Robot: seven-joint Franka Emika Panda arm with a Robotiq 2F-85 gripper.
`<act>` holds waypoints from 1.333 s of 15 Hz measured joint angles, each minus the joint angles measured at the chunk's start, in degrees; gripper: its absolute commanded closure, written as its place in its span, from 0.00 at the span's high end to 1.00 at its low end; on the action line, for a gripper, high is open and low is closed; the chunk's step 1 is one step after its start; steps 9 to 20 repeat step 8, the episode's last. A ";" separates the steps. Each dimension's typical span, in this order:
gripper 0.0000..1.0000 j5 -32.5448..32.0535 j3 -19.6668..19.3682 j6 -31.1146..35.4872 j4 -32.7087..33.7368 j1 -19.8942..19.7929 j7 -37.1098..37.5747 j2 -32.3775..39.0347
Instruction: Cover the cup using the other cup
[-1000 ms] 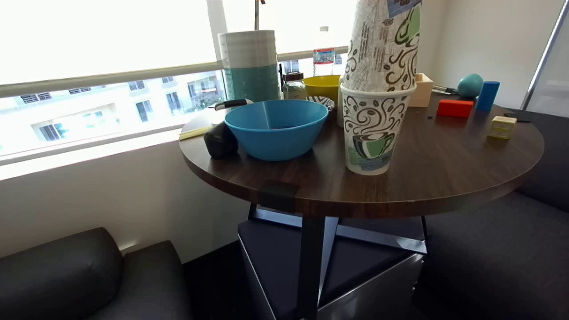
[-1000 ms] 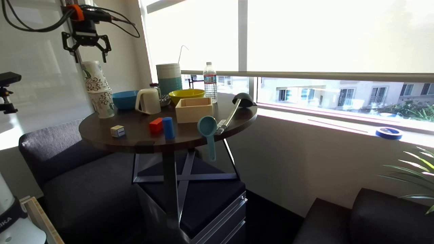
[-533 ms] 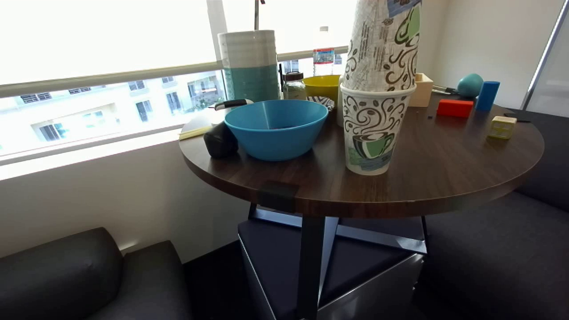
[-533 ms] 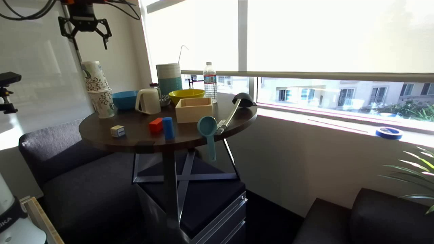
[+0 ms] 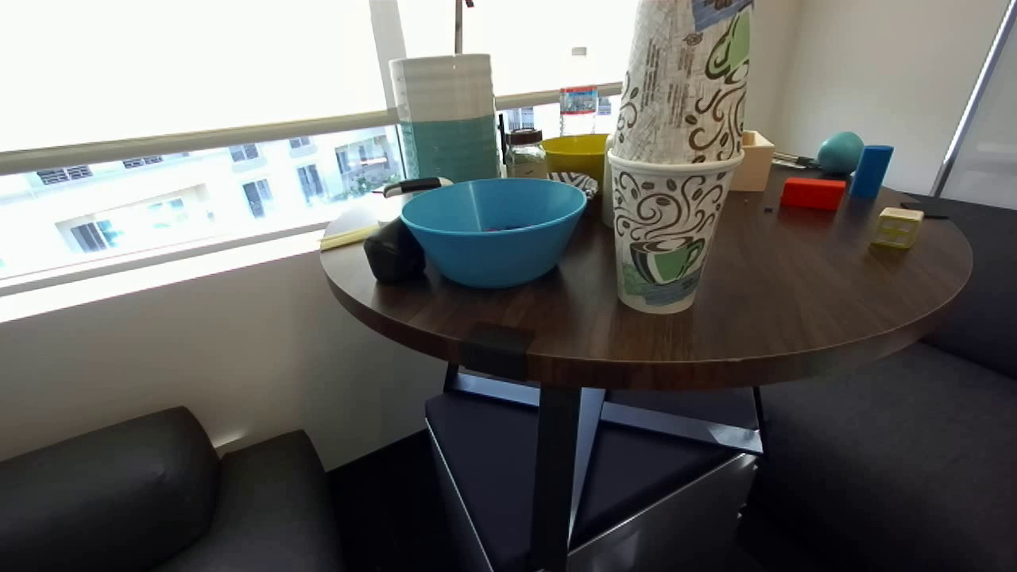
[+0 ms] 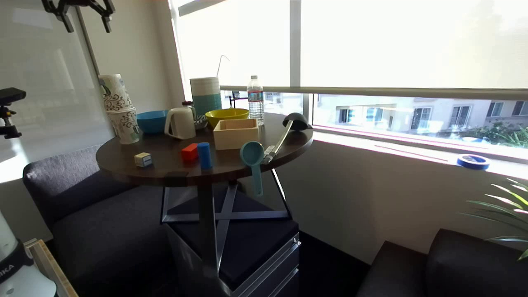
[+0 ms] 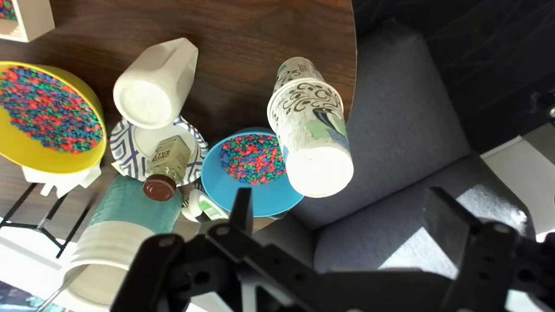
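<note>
The other cup (image 7: 313, 136), inverted, caps the cup (image 5: 666, 234), task apparently complete; the gripper (image 6: 89, 31) hangs clear, jaws apart.

- I see the upper cup (image 5: 685, 86) inverted over the lower cup (image 5: 667, 234), on the table (image 5: 802, 302).
- In an exterior view, a bowl (image 5: 493, 253) stands left of them.
- My wrist view shows pellets (image 7: 253, 159) inside.

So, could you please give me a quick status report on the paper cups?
Gripper open, empty, up above. Inverted paper coffee cup rests on upright paper coffee cup, covering it. Blue bowl beside them; nothing seen in the way.
</note>
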 measured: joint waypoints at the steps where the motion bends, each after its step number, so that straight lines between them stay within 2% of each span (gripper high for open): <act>1: 1.00 0.01 -0.22 -0.03 -0.84 0.00 1.08 -1.57; 5: 1.00 0.07 -0.72 -0.03 -3.42 0.01 2.73 -5.66; 20: 1.00 0.06 -0.72 -0.02 -3.42 0.02 2.72 -5.09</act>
